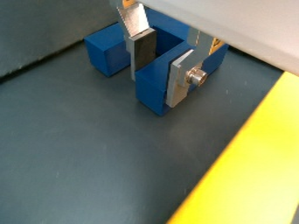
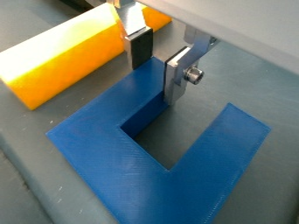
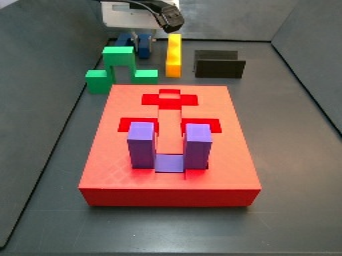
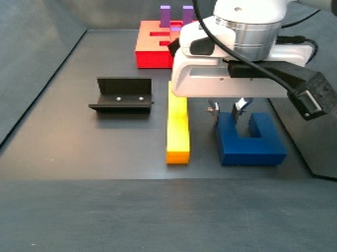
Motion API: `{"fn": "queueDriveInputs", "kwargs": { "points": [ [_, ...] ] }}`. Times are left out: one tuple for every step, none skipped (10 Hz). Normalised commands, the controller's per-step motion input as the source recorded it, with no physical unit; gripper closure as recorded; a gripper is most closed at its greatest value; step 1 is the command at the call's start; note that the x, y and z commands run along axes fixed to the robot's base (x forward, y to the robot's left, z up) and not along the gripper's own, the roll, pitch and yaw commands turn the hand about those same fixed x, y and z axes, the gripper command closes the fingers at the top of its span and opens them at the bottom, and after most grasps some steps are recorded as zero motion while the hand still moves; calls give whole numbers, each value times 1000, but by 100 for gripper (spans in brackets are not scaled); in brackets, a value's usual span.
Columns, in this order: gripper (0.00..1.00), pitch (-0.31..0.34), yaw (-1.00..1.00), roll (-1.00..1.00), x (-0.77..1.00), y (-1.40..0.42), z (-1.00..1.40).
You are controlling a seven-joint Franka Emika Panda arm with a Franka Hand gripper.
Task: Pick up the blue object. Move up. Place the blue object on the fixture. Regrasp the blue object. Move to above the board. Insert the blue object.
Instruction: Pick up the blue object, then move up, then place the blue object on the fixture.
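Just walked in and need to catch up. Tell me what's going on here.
The Franka arm's gripper is down over the blue object, which lies on the floor beside the yellow bar. In both wrist views its fingers straddle one prong of the block, closed on it. The block is not lifted yet. The fixture stands bare, and the red board already holds a purple U-shaped block.

One end effector point(image 4: 232, 106), one blue object point(image 4: 250, 141), one yellow bar point(image 4: 176, 126), one fixture point(image 4: 121, 96), one board point(image 3: 171, 150).
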Motion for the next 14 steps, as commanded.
{"fn": "queueDriveInputs", "kwargs": {
  "points": [
    [100,0,0,0,0,0,0],
    [100,0,0,0,0,0,0],
    [100,0,0,0,0,0,0],
    [100,0,0,0,0,0,0],
    [100,0,0,0,0,0,0],
    [100,0,0,0,0,0,833],
    [100,4,28,17,33,87,785],
    [100,28,18,28,8,78,640],
    [100,25,9,67,20,35,258],
    [100,126,-23,0,0,-43,-217],
    [100,131,-23,6,0,-46,-220],
    [100,114,-23,6,0,-43,-231],
    [100,123,-26,17,0,-49,-237],
    [100,117,-23,14,0,-46,-243]
  ]
}}
